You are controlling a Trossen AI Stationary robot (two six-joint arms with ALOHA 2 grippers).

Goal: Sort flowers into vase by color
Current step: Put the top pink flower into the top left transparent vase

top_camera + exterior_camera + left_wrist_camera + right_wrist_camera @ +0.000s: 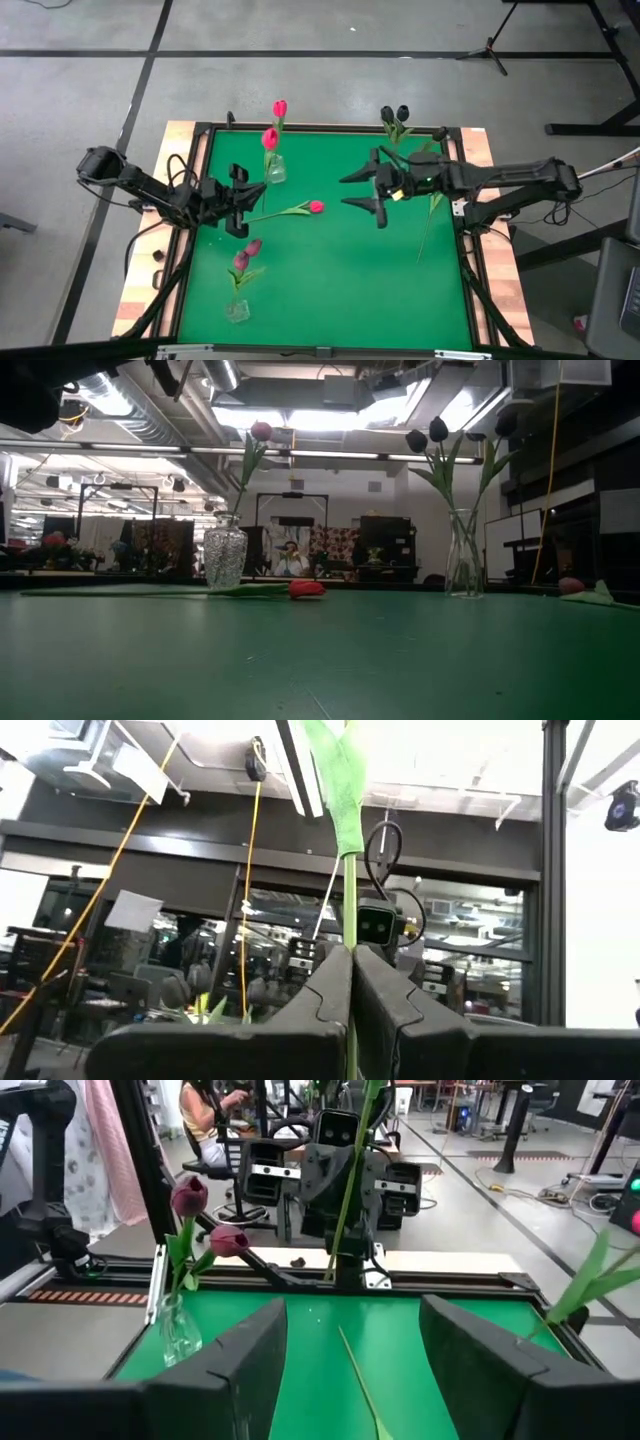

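green felt covers the table (330,270) in the high view. the left gripper (243,200) is clenched on the stem of a pink-red tulip (316,207), whose head stands up beyond its fingertips toward the table's far side. a vase with one pink-red flower (273,140) stands just past the left jaws on the far side; a vase of maroon flowers (241,275) stands on their near side, apart. the right gripper (362,190) has its jaws spread with nothing between them, facing the left gripper; a vase of near-black flowers (395,120) stands close beside it, on its far side. a loose green stem (430,220) lies back behind the right jaws, under that arm.

low view: a red tulip head (307,588) sits at the table surface, between a cut-glass vase (225,555) and a clear vase with dark tulips (463,550).

left wrist view: the two dark fingers (330,995) press together on the thin green stem (350,900), which runs straight up out of the jaws to a leaf.

right wrist view: the fingers (250,1350) stand wide apart. across the gap between them the left gripper (338,1255) shows ahead, pinching the stem; the maroon flowers (205,1220) in their vase stand off to one side of the jaws.
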